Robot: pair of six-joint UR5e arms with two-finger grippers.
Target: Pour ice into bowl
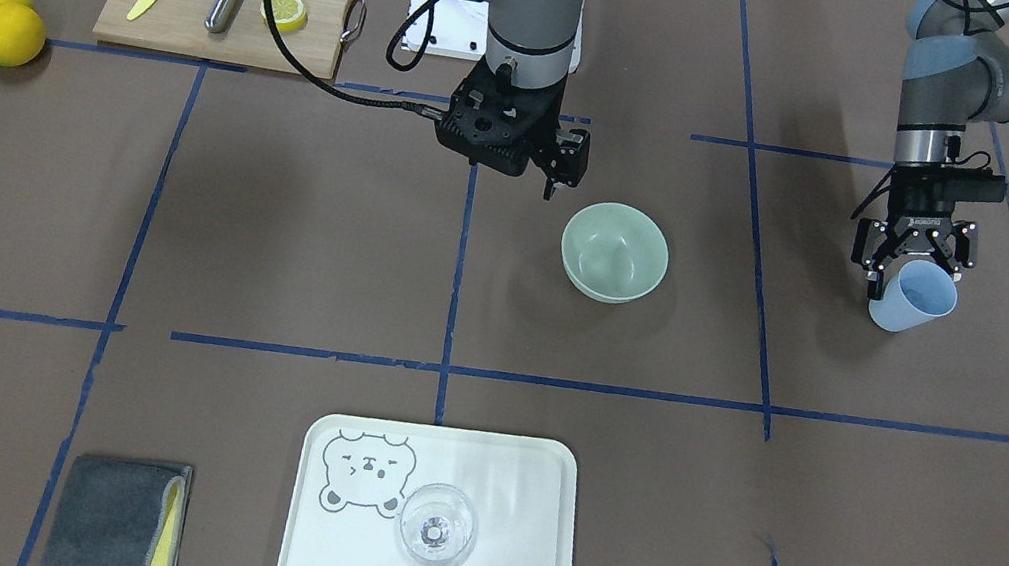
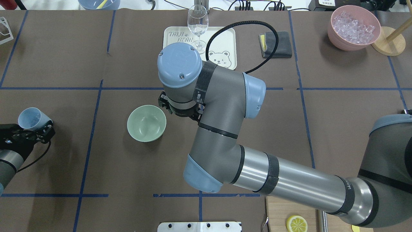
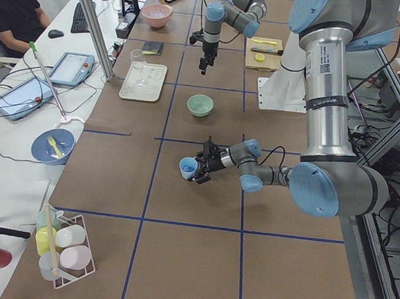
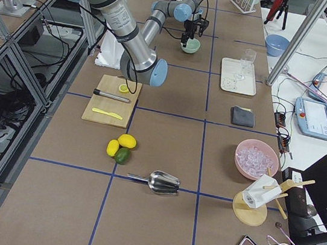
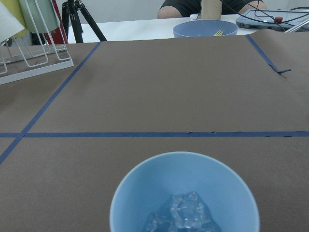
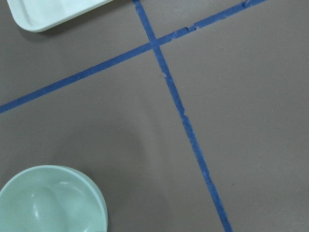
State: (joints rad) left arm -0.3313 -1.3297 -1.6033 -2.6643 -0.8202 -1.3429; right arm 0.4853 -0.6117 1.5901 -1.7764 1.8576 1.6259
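The pale sage-green bowl (image 1: 616, 252) stands upright and empty near the table's middle; it also shows in the overhead view (image 2: 146, 123) and at the bottom left of the right wrist view (image 6: 48, 203). My left gripper (image 1: 911, 272) is wide open around a light blue cup (image 1: 914, 299), held tilted above the table well off to the bowl's side (image 2: 30, 117). The ice (image 5: 183, 215), a few clear little cubes, lies in the cup's bottom. My right gripper (image 1: 555, 185) hangs just beside the bowl's rim, empty; it is wide open.
A pale tray (image 1: 536, 470) with a wine glass (image 1: 435, 527) lies across from the robot. A grey cloth (image 1: 118, 520), a pink container of ice (image 2: 354, 27), a cutting board (image 1: 192, 21) and lemons (image 1: 12, 33) sit around the edges.
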